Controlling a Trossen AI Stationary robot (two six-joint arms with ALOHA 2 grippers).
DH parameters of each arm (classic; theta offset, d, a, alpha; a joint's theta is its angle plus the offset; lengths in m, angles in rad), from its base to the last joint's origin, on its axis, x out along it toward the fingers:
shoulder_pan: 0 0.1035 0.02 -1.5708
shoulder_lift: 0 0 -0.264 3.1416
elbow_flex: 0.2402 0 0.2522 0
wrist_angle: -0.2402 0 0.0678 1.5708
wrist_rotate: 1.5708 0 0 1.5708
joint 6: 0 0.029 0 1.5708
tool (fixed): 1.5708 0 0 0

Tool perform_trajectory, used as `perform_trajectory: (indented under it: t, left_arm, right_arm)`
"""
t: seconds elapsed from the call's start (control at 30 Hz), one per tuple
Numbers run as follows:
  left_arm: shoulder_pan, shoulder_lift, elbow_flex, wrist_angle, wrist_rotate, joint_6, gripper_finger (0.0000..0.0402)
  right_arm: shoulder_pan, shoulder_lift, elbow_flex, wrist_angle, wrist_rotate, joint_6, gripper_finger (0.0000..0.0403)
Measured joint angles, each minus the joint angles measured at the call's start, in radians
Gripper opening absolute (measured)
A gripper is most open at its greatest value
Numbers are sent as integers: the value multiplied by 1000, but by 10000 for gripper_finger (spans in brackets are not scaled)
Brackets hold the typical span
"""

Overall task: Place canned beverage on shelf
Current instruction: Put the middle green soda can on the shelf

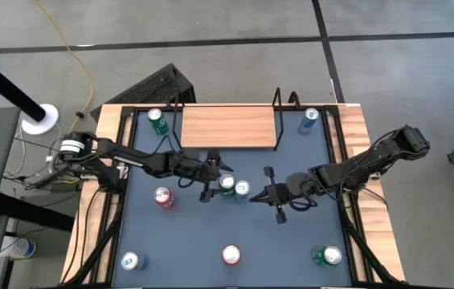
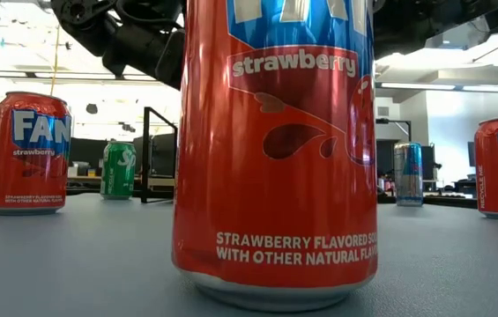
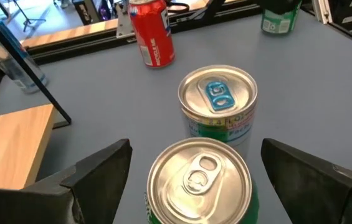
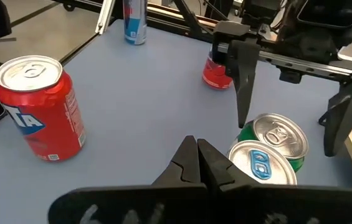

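Left claw [image 3: 194, 180] released, straddling green can [image 3: 199, 182] mid-tabletop [image 1: 291, 241] just near of empty shelf [image 1: 228, 127]; centre and clench without nudging the touching neighbour can [image 3: 217, 99]; right claw [image 4: 196, 163] clenched, idle alongside.

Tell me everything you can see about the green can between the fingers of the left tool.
The green can stands upright on the dark grey table, near its middle, in front of the shelf. It looks like metal, with a silver top and an unopened pull tab. The left tool is open, one finger on each side, not yet closed on it. A second can with a blue tab stands right beside it.
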Motion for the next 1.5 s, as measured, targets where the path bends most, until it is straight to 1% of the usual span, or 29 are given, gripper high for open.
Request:
perform_trajectory:
  t: [0.17,0.27,0.33,0.7,0.9,1.07,1.2,1.27,1.37,1.5]
  left_arm:
    - [7,-2,0,-10,0,-60,348]
    - [20,-2,0,-47,0,-127,348]
    - [30,-2,0,-57,15,-143,348]
    - [33,-2,0,-101,22,-141,348]
    - [31,-2,0,-128,71,-131,348]
    - [17,-2,-1,-151,61,-104,348]
    - [13,-1,-1,-151,59,-104,348]
    - [13,-1,-1,-151,39,-122,348]
    - [12,31,-1,-115,13,-151,348]
    - [12,120,-2,-39,46,-159,348]
  right_arm:
    - [0,0,0,-2,0,0,0]
    - [0,0,0,-2,0,0,0]
    - [0,0,0,-2,0,0,0]
    - [0,0,0,-2,0,0,0]
    - [0,0,0,-2,0,0,0]
    - [-1,6,-1,-4,0,0,0]
    - [-2,6,-1,-2,0,0,0]
    - [-2,6,-1,-1,0,0,0]
    - [-1,6,-1,-2,0,0,0]
    - [-2,6,-1,-10,0,0,0]
